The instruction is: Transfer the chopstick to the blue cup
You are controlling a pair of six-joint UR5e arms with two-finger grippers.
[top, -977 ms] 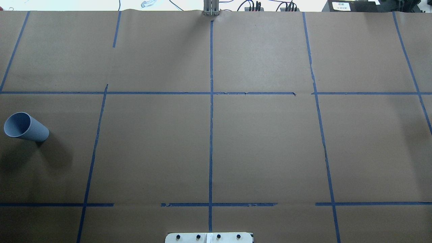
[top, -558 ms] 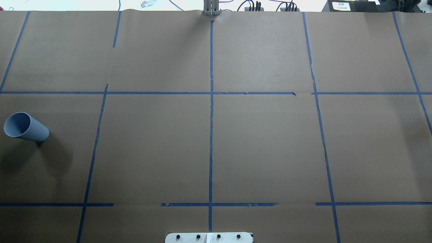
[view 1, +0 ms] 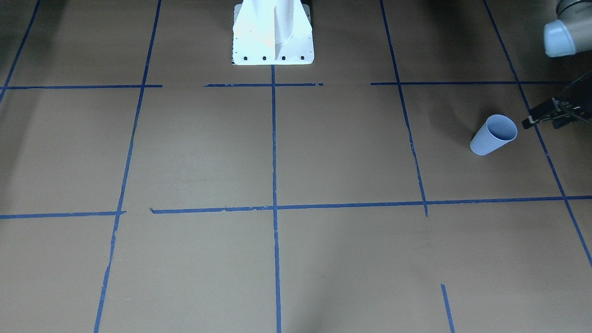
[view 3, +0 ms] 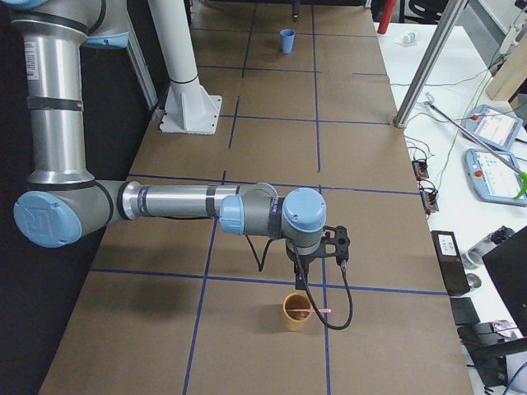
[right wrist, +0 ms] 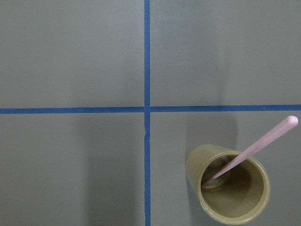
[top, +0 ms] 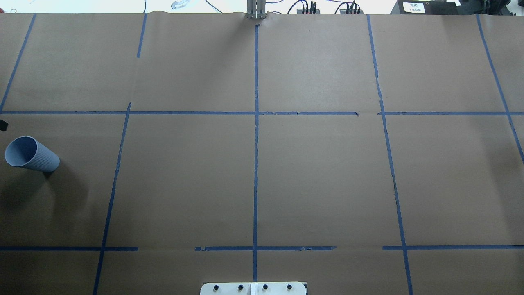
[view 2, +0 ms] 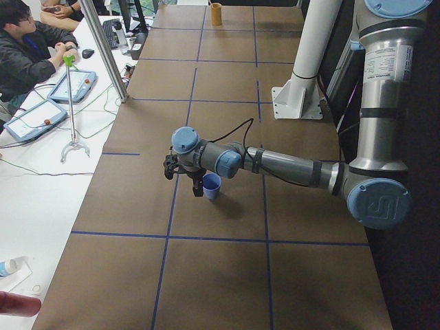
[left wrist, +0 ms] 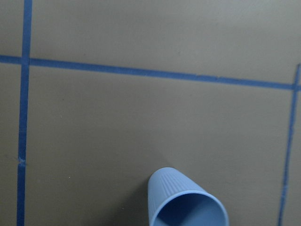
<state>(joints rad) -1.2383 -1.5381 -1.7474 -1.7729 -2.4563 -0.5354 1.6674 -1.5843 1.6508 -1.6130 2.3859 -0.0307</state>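
Observation:
The blue cup [view 1: 493, 134] stands upright on the brown table, at the far left in the overhead view [top: 32, 154]. It also shows at the bottom of the left wrist view [left wrist: 186, 202]. My left gripper [view 1: 540, 123] hovers just beside the cup, toward the table's end, and its fingers look apart and empty. Only its tip [top: 2, 125] shows in the overhead view. One pink chopstick [right wrist: 251, 150] leans in a tan cup [right wrist: 228, 190]. My right gripper [view 3: 300, 264] hangs above that tan cup [view 3: 296, 310]; it is open.
Blue tape lines [top: 256, 164] divide the brown paper into squares. The white robot base [view 1: 273, 32] stands at the table's near edge. People and tablets [view 2: 41, 117] are at a side table beyond the far edge.
The tip of my left gripper has come into the overhead view at the left edge, above the blue cup. The cup has not moved.

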